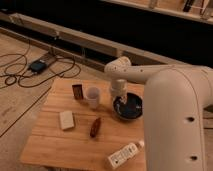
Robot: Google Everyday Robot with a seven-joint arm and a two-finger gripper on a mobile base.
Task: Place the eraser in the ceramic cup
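The eraser (77, 91), a small dark block with a reddish-brown edge, stands on the wooden table (55, 145) near its far edge. The ceramic cup (93, 96), small, white and upright, is just right of the eraser and almost touching it. My gripper (120, 98) points down to the right of the cup, over the left rim of a dark bowl (129, 107). It is about a cup's width from the cup and farther from the eraser. Nothing shows in it.
A pale cream square block (66, 120) lies front left. A reddish-brown oblong object (95, 127) lies in the middle. A white bottle (124, 154) lies on its side at the front edge. My arm (175, 115) fills the right side. Cables (30, 67) lie on the floor behind.
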